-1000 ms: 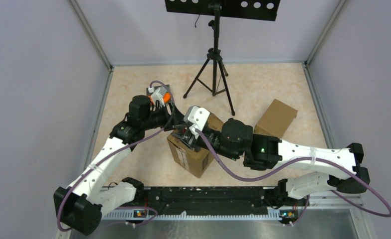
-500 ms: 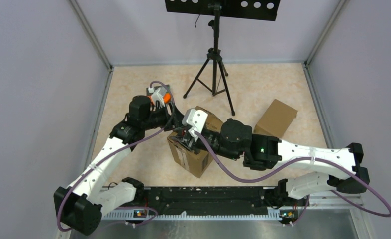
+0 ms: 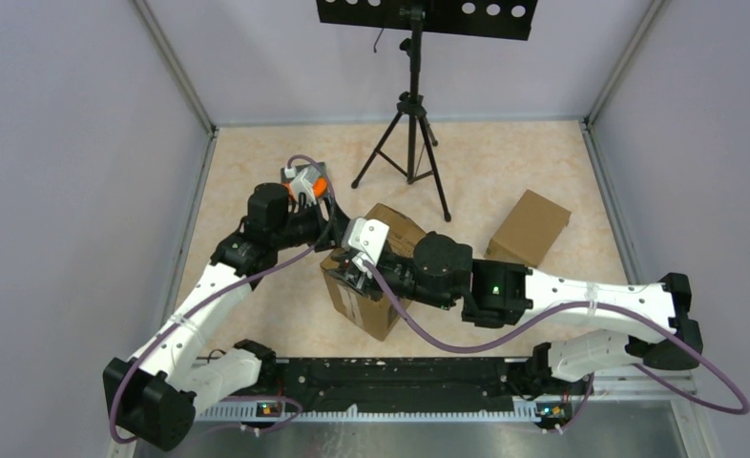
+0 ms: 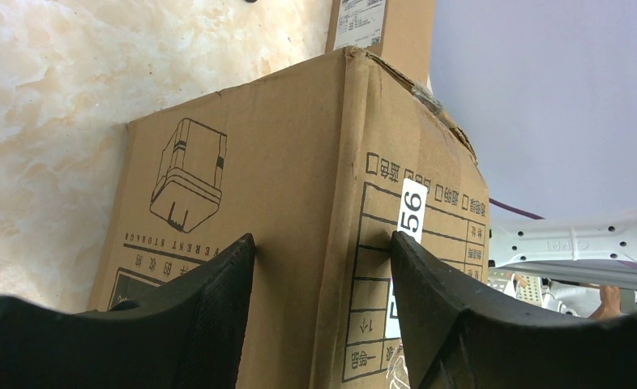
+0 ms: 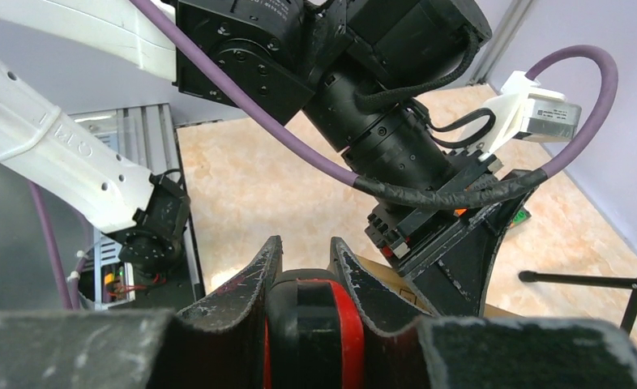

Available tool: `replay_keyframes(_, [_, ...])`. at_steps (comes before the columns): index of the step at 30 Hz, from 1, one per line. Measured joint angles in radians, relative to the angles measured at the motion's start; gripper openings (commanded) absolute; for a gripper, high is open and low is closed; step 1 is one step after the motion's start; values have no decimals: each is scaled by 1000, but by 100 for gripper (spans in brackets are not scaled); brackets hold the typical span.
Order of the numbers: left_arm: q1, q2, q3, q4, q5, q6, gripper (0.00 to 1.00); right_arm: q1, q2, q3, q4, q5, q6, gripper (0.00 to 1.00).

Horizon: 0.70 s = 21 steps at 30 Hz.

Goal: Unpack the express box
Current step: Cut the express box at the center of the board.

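The express box [image 3: 364, 303], brown cardboard with printed labels, stands tilted in the middle of the floor. My left gripper [image 3: 337, 246] holds it from the far left. In the left wrist view the two fingers straddle a vertical corner of the box [image 4: 299, 186], and the left gripper [image 4: 322, 238] presses a face on each side. My right gripper [image 3: 356, 273] hovers over the box's near left top. In its wrist view the right gripper [image 5: 305, 241] is shut on a black and red tool [image 5: 315, 324]. The tool's tip is hidden.
A second, smaller cardboard box [image 3: 530, 226] lies to the right, apart from both arms. A black tripod [image 3: 411, 143] stands behind the boxes at the back centre. Grey walls close in the left, right and back sides. The arms' base rail [image 3: 400, 377] runs along the near edge.
The right arm has come down slightly over the box, carrying the tool with it. The left arm and the box have stayed still.
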Motion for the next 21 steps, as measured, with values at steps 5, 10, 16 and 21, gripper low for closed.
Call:
replay_keyframes(5, [0,0,0,0,0,0,65,0,3,-2,-1,1,-13,0])
replay_keyframes(10, [0,0,-2,3,0,0,65,0,6,-2,-1,8,-27,0])
replay_keyframes(16, [0,0,-4,6,3,1,65,5,8,-2,0,26,-41,0])
replay_keyframes(21, [0,0,-5,6,4,1,65,14,17,-2,1,36,-54,0])
